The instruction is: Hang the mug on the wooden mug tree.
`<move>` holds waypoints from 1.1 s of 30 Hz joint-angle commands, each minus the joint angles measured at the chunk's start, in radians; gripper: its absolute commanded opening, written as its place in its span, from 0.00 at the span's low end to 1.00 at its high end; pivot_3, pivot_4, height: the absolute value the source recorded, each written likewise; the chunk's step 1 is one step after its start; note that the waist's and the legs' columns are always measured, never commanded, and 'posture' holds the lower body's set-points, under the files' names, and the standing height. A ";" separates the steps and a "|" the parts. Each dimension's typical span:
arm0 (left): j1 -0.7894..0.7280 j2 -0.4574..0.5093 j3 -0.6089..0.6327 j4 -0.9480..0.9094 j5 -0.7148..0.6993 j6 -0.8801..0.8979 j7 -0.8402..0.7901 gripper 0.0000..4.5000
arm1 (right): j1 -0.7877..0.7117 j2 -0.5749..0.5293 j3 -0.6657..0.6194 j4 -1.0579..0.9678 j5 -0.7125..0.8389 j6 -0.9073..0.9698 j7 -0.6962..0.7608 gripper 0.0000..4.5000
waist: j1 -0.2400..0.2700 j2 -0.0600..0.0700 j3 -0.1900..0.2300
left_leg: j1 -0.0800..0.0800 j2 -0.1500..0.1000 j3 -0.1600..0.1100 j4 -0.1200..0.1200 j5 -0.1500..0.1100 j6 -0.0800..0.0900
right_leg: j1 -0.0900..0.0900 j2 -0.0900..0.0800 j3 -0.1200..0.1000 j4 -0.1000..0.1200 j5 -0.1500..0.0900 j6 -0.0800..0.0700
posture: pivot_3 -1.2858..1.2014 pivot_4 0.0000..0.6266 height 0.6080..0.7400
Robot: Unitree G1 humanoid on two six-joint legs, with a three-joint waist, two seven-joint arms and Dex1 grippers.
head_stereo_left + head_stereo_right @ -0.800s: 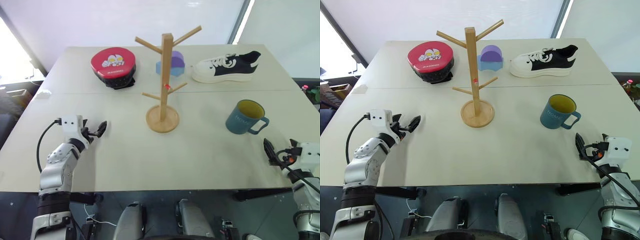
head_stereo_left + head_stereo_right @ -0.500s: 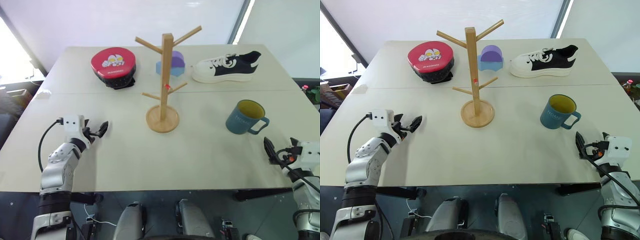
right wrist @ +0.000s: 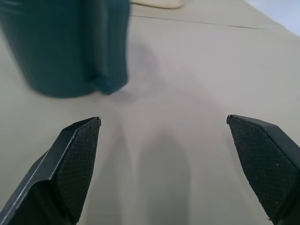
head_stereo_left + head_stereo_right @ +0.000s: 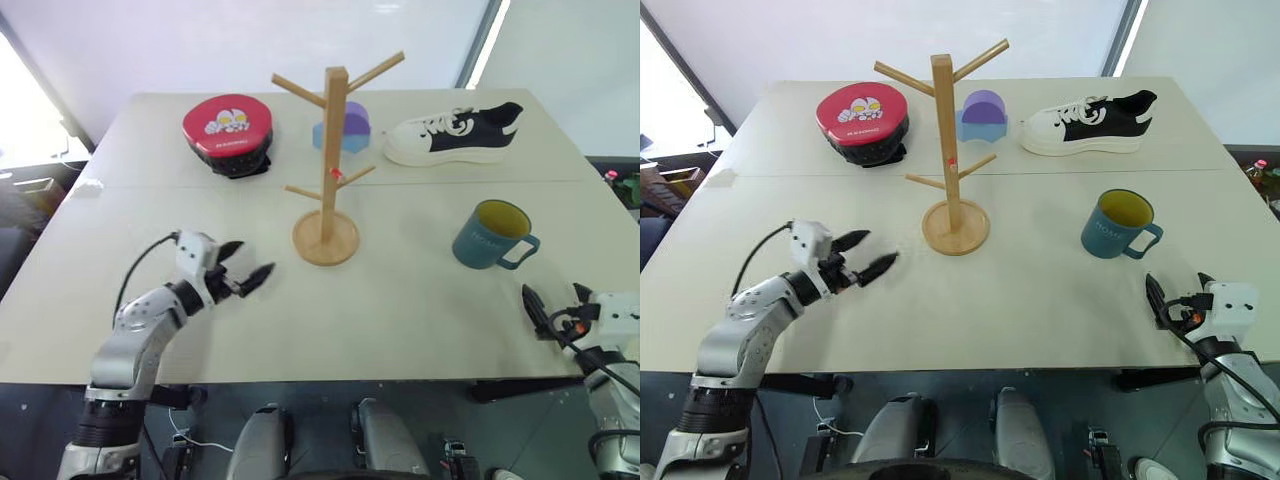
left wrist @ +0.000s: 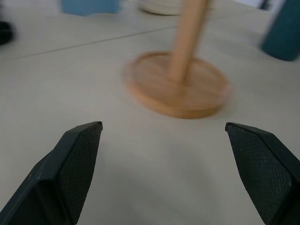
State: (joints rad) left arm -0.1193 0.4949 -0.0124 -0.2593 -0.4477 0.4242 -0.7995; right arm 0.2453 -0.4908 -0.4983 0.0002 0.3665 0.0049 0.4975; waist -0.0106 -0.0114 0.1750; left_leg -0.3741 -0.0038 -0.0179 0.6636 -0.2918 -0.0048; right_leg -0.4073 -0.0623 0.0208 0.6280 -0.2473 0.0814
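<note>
On table: teal mug, yellow inside, upright.

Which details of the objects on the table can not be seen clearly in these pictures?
- Pale lettering on the teal-blue ceramic mug: too small to read in the head views.
- Tall light wooden mug tree: left wrist view is blurred and cuts off its pegs at the edge.
- Purple and blue block: partly hidden behind the tree's post.
- Mug rim: cut off in the right wrist view.
</note>
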 commanded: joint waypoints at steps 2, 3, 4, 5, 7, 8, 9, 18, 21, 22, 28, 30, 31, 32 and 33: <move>-0.039 0.023 -0.109 -0.095 -0.025 0.015 -0.112 1.00 | 0.017 0.000 0.048 -0.106 -0.015 -0.013 0.026 0.99 | -0.002 0.000 0.000 | 0.000 0.000 0.000 0.000 0.000 0.000 | 0.000 0.000 0.000 0.000 0.000 0.000 | 0.52 0.24 0.96; -0.058 0.022 -0.136 -0.101 -0.019 0.013 -0.128 1.00 | -0.003 0.017 0.051 -0.111 -0.017 -0.013 -0.003 0.99 | -0.002 0.000 0.000 | 0.000 0.000 0.000 0.000 0.000 0.000 | 0.000 0.000 0.001 0.000 0.000 0.000 | 0.52 0.24 0.96; -0.075 0.019 -0.155 -0.104 -0.015 0.012 -0.137 1.00 | -0.024 0.032 0.052 -0.111 -0.022 -0.014 -0.034 0.99 | -0.002 0.000 0.000 | 0.000 0.000 0.000 0.000 0.000 0.000 | 0.000 0.000 0.001 -0.001 0.000 0.000 | 0.52 0.24 0.96; -0.092 0.013 -0.170 -0.105 -0.012 0.012 -0.140 1.00 | -0.049 0.047 0.050 -0.102 -0.036 -0.019 -0.075 0.99 | -0.002 0.000 0.000 | 0.000 0.000 0.000 0.000 0.000 0.001 | 0.000 0.000 0.001 -0.001 0.000 0.000 | 0.52 0.24 0.96; -0.113 0.002 -0.184 -0.107 -0.016 0.011 -0.141 1.00 | -0.087 0.074 0.037 -0.083 -0.049 -0.023 -0.134 0.99 | -0.001 0.001 0.000 | 0.000 0.000 0.000 0.000 0.001 0.001 | 0.000 0.001 0.001 -0.001 0.000 0.000 | 0.52 0.24 0.96; -0.121 -0.004 -0.188 -0.108 -0.019 0.010 -0.142 1.00 | -0.102 0.086 0.031 -0.074 -0.050 -0.023 -0.156 0.99 | -0.001 0.001 0.000 | 0.000 0.000 0.000 0.000 0.001 0.001 | 0.000 0.001 0.001 -0.001 0.000 0.000 | 0.52 0.24 0.96; -0.128 -0.010 -0.191 -0.114 -0.026 0.013 -0.145 1.00 | -0.116 0.097 0.027 -0.065 -0.052 -0.025 -0.176 0.99 | 0.000 0.001 0.000 | 0.000 0.000 0.000 0.000 0.001 0.001 | 0.000 0.002 0.000 -0.001 0.000 0.000 | 0.52 0.24 0.96; -0.132 -0.008 -0.187 -0.145 -0.048 0.020 -0.160 1.00 | -0.185 0.111 0.033 0.031 -0.087 -0.056 -0.241 0.99 | -0.001 0.001 0.001 | -0.001 -0.001 0.001 0.000 0.000 0.001 | 0.000 0.001 0.000 -0.002 0.000 0.000 | 0.52 0.24 0.96; -0.136 -0.006 -0.182 -0.133 -0.049 0.011 -0.166 1.00 | -0.214 0.107 0.033 0.075 -0.094 -0.067 -0.255 0.99 | -0.003 0.001 0.001 | 0.000 -0.001 0.001 0.000 0.001 0.001 | 0.000 0.002 0.000 -0.002 0.000 0.000 | 0.52 0.24 0.96; -0.137 -0.006 -0.183 -0.128 -0.048 0.008 -0.168 1.00 | -0.221 0.106 0.034 0.084 -0.094 -0.070 -0.257 0.99 | -0.003 0.001 0.001 | 0.000 -0.001 0.001 0.000 0.001 0.001 | 0.000 0.002 0.000 -0.001 0.000 0.000 | 0.52 0.24 0.96; -0.138 -0.021 -0.198 -0.119 -0.036 -0.005 -0.160 1.00 | -0.269 0.100 0.041 0.145 -0.108 -0.080 -0.278 0.99 | -0.003 0.001 0.001 | 0.000 0.000 0.001 0.000 0.001 0.001 | 0.000 0.006 0.001 -0.001 0.000 0.000 | 0.52 0.24 0.96; -0.138 -0.026 -0.201 -0.123 -0.034 -0.002 -0.157 1.00 | -0.288 0.098 0.044 0.161 -0.114 -0.082 -0.281 0.99 | -0.003 0.001 0.001 | 0.000 0.000 0.001 0.000 0.001 0.001 | 0.000 0.006 0.001 -0.001 0.000 0.000 | 0.52 0.24 0.96; -0.138 -0.028 -0.201 -0.124 -0.034 0.000 -0.156 1.00 | -0.295 0.097 0.045 0.166 -0.116 -0.083 -0.281 0.99 | -0.003 0.001 0.001 | 0.000 0.000 0.001 0.000 0.001 0.001 | 0.000 0.006 0.001 -0.001 0.000 0.000 | 0.52 0.24 0.96; -0.139 -0.030 -0.202 -0.124 -0.032 0.001 -0.155 1.00 | -0.305 0.095 0.046 0.176 -0.118 -0.084 -0.281 0.99 | -0.003 0.001 0.001 | 0.000 0.000 0.001 0.000 0.001 0.001 | 0.000 0.006 0.001 -0.001 0.000 0.000 | 0.52 0.24 0.96; -0.140 -0.032 -0.202 -0.124 -0.032 0.001 -0.153 1.00 | -0.315 0.093 0.048 0.188 -0.122 -0.085 -0.280 0.99 | -0.003 0.001 0.001 | 0.000 0.000 0.001 0.000 0.001 0.001 | 0.000 0.006 0.001 -0.001 0.000 0.000 | 0.52 0.24 0.96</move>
State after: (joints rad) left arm -0.2476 0.4672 -0.2160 -0.3631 -0.4777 0.4433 -0.9548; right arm -0.0524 -0.3775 -0.4423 0.1882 0.2480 -0.0567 0.2213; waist -0.0137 -0.0102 0.1755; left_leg -0.3741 -0.0039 -0.0172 0.6636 -0.2912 -0.0034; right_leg -0.4073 -0.0566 0.0216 0.6269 -0.2475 0.0815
